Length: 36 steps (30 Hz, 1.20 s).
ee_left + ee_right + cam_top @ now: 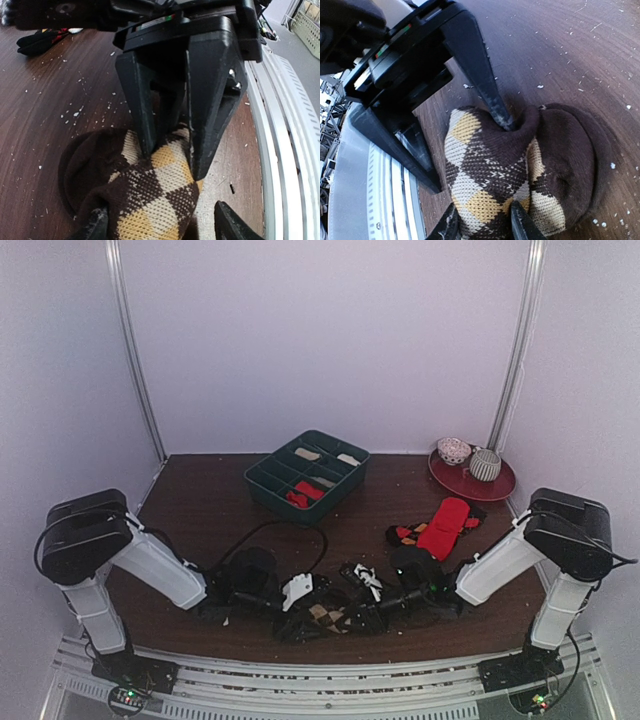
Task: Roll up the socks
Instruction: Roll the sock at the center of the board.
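At the near edge of the bench (200,510), the right pincer (172,162) pinches the brown argyle sock (490,170), the left pincer (470,156) stands spread astride it, apparently one tip in a fold, and a plain red sock (440,527) lies farther back, right.

Robotics lab test cell: plain pale walls (330,340) w/ thin metal corner posts (135,360) box in a dark wood-grain table (200,505); slotted aluminium rail (330,680) along the near edge carries two white-and-black robot arms (150,565), bare circuit boards (127,697) at bases.
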Motion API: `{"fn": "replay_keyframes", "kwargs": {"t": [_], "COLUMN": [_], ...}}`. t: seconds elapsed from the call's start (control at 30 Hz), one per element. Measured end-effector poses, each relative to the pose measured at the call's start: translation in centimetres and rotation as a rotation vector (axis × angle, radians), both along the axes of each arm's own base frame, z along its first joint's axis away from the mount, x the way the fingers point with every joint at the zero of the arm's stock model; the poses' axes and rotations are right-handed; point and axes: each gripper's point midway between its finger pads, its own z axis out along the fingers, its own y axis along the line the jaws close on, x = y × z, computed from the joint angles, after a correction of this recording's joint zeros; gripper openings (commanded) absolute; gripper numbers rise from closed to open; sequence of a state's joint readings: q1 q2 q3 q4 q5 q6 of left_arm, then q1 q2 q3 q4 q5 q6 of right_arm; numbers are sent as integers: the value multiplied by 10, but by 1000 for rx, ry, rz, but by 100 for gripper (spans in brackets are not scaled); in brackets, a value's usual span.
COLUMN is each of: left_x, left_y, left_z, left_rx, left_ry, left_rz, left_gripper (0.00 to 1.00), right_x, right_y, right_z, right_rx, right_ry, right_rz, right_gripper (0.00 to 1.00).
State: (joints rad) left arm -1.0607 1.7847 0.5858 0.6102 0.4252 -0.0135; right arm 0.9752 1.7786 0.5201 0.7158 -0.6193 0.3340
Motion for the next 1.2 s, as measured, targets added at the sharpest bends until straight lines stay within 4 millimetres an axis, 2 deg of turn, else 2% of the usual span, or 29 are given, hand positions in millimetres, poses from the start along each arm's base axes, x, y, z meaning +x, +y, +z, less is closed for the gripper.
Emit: {"fn": "replay_keyframes", "kwargs": {"t": [0.07, 0.13, 0.5, 0.6, 0.7, 0.77, 0.8, 0.93, 1.0, 1.07, 1.13, 1.2], "left_x": [1, 2, 1, 4, 6, 8, 10, 11, 11, 10, 10, 10], "left_y": [0, -1, -6, -17, -28, -26, -24, -18, -19, -20, -20, -20], "left_z": [-1, -2, -5, -8, -10, -10, -11, -15, -15, -16, -16, -16], "left_rx": [2, 4, 19, 42, 54, 55, 55, 61, 66, 72, 78, 85], "left_ry": [6, 14, 107, 174, 238, 286, 314, 403, 429, 451, 474, 490], "left_rz": [7, 7, 19, 26, 35, 48, 53, 50, 41, 32, 22, 17], "left_gripper": [17, 0, 0, 0, 0, 0, 0, 0, 0, 0, 0, 0], "right_x": [0, -2, 1, 5, 10, 13, 16, 18, 12, 6, 2, -4], "right_y": [0, 0, 0, -9, -27, -39, -43, -43, -40, -37, -34, -32], "right_z": [0, 0, 3, 9, 17, 32, 47, 101, 113, 108, 93, 70], "right_rx": [0, 2, -10, -49, -109, -116, -103, -7, 20, 2, -41, -105], "right_ry": [5, 12, 13, -18, -94, -182, -255, -493, -581, -635, -663, -677], "right_rz": [-2, 3, -1, -38, -100, -130, -144, -150, -126, -88, -47, 3], "right_gripper": [31, 31, 38, 47, 52, 55, 56, 63, 63, 63, 64, 64]}}
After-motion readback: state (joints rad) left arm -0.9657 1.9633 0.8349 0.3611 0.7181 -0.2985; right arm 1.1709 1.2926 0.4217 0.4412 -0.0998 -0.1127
